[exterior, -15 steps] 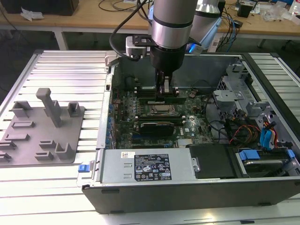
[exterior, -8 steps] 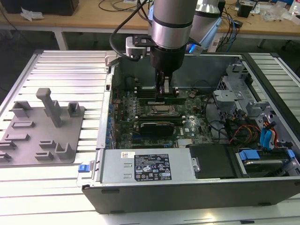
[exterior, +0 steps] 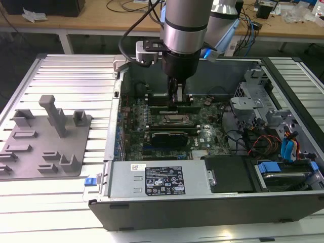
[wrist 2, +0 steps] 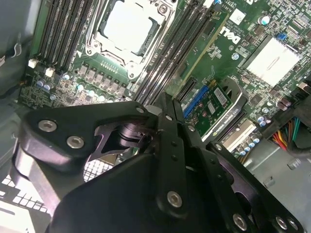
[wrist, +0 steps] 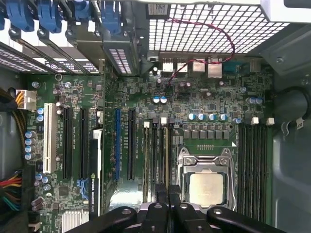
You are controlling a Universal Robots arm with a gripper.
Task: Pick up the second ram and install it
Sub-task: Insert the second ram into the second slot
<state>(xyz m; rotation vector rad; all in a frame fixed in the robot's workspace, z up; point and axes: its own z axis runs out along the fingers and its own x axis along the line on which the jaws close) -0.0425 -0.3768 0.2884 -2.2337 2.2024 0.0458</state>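
**Surface.** Slatted aluminium table [exterior: 66,71], pale and ribbed. Wooden workbenches [exterior: 101,28] with cables and loose items stand behind it.

**On the table.**
- Open computer case [exterior: 152,205], lid off, with the motherboard [exterior: 207,134] exposed.
- Grey plastic fixture [exterior: 50,136] with an upright post, well away from the jaws toward the exterior view's left.

**Inside the case.**
- Labelled metal power-supply box [exterior: 157,177], along the case's near wall in the exterior view.
- Processor socket [exterior: 169,119], just beside the jaws; shown in the second wrist view [wrist 2: 129,26] and the first wrist view [wrist: 206,187].
- Banks of long black memory slots [wrist: 252,165], flanking the socket.
- Red and black wiring [exterior: 263,139] and a blue-tabbed drive bay [exterior: 283,169], far from the jaws toward the exterior view's right.

**Gripper** [exterior: 176,101]. Black, two-fingered, pointing straight down into the case from the silver arm. In both wrist views [wrist 2: 167,99] [wrist: 168,193] the fingers are drawn together with only a thin seam between them. They appear clamped on the stick's top edge.

**The second ram** [exterior: 190,108]. It sits directly under the jaws, upright in the air above the memory slots. It is seen edge-on as a long, narrow green strip. In the first wrist view [wrist: 166,155] it runs straight out from the seam between the fingers, parallel to the slots below.
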